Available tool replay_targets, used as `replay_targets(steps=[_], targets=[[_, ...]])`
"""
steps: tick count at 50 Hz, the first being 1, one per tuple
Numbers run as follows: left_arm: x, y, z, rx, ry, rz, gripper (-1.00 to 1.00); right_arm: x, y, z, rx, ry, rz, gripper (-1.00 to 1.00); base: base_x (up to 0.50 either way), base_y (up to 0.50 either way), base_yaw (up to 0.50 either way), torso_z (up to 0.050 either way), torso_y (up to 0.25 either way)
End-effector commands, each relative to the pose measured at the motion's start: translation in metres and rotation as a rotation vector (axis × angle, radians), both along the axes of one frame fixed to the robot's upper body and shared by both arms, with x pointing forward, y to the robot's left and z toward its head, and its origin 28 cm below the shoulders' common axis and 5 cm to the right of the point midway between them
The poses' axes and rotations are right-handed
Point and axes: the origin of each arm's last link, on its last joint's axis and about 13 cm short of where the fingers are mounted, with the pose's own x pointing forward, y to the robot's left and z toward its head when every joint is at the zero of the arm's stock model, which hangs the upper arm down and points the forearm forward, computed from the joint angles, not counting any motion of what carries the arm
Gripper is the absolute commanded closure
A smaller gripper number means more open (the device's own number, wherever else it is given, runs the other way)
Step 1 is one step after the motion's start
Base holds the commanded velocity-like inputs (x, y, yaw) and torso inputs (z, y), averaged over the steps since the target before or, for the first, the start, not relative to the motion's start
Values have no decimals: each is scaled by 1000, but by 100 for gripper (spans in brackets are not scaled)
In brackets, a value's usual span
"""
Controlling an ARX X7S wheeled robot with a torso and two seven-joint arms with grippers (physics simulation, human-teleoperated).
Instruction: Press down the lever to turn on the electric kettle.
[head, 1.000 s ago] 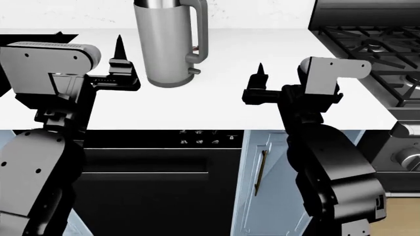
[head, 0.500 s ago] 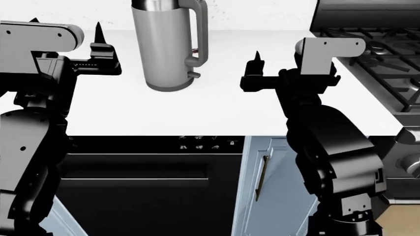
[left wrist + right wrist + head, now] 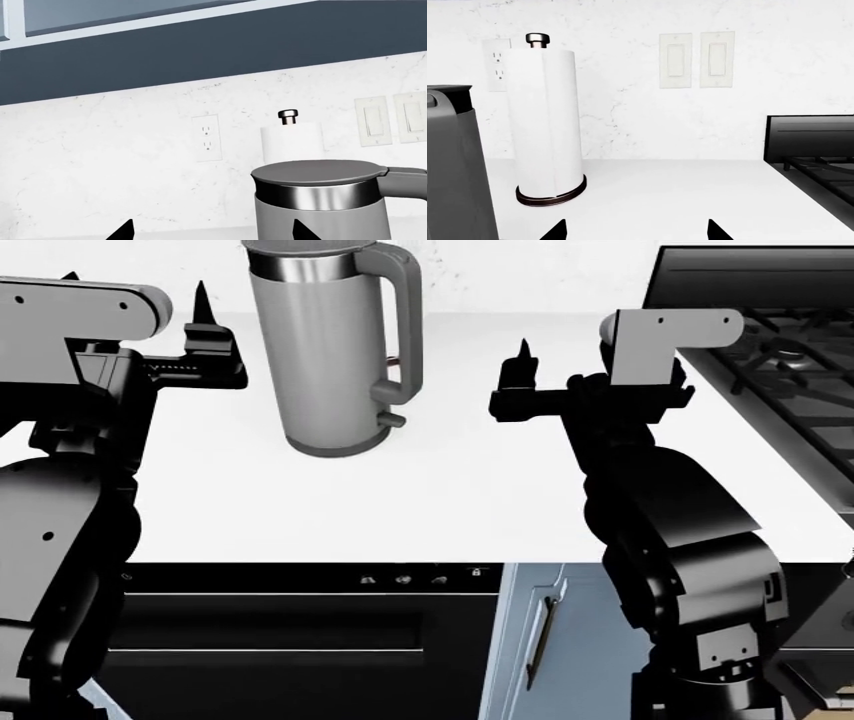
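Item one, kettle (image 3: 327,345): tall grey cylinder with a steel band under a flat lid, standing upright on the white tabletop (image 3: 441,500), toward the back and left of centre in my head view. Its loop handle (image 3: 404,325) faces my right side.

Item two, lever (image 3: 391,420): a stubby dark nub at the handle's lower end, just above the base ring. Nothing touches it. I cannot tell from here whether it sits up or down, but I judge it unpressed, since neither arm is near enough to have worked it.

Item three, left claw (image 3: 203,315): hangs beside the kettle on its far-from-handle side, apart from the body. Its wrist view shows two tips standing well apart with nothing between them, so I read it as spread.

Item four, right claw (image 3: 521,365): hangs over bare tabletop on the handle side, clear of the kettle, with a gap between it and the lever. Its wrist view also shows two separated tips, spread and empty.

Item five, surroundings: paper towel roll (image 3: 546,125) behind the kettle, stove (image 3: 781,340) at my right, wall outlet (image 3: 206,138) and switches (image 3: 692,60).

Progress: approach only. Left to do: bring one claw, likely the right, over the lever and push down.
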Motion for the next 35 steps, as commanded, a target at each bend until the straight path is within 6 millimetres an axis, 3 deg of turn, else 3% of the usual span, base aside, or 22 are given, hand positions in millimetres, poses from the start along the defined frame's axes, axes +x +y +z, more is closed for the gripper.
replay_targets(steps=[1, 35], targets=[[0, -1, 0, 1, 0, -3, -100, 0, -1, 1, -4, -2, -3, -100, 227, 0, 0, 0, 0], [-5, 6, 10, 4, -43, 47, -100, -2, 1, 3, -1, -14, 10, -100, 229, 0, 0, 0, 0]])
